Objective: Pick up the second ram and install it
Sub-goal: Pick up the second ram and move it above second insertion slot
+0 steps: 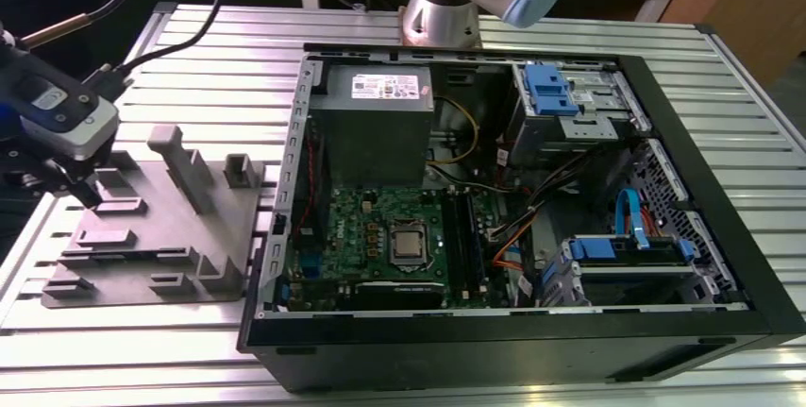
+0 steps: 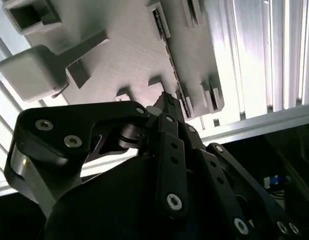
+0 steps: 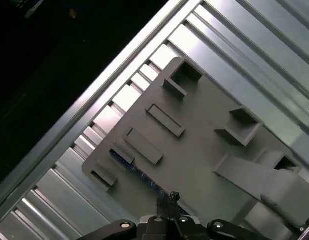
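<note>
The second ram is a thin dark blue strip standing on edge in a slot of the grey tray. In the second wrist view the ram runs along the same slot of the tray. My gripper is above the strip, its fingertips shut together above the top edge, away from the strip's middle. The second wrist view shows the gripper with its tips shut together above the slot. In the exterior view the gripper is at the far left, over the back-left part of the tray.
An open computer case lies to the exterior view's right of the tray, with a green motherboard and a grey power supply inside. The arm's base stands behind it. Upright blocks rise from the tray on the slatted metal table.
</note>
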`<state>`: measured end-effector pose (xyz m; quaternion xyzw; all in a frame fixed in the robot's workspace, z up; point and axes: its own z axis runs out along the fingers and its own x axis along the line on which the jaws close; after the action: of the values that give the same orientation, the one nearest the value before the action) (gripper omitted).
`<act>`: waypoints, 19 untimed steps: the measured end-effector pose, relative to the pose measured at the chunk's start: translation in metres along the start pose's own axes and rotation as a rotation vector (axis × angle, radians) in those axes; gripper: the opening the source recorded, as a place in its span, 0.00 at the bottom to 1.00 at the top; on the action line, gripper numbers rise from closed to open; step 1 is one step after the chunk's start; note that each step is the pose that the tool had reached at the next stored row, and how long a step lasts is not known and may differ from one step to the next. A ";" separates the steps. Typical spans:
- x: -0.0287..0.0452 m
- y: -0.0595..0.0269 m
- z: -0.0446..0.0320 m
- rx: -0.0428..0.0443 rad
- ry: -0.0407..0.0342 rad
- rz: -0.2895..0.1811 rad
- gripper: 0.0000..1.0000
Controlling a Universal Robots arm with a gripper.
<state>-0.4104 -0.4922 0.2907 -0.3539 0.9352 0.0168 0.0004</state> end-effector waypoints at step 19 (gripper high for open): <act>0.0000 -0.0001 0.0016 -0.0036 0.0113 -0.344 0.07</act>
<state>-0.4104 -0.4922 0.2891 -0.5089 0.8607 0.0162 -0.0026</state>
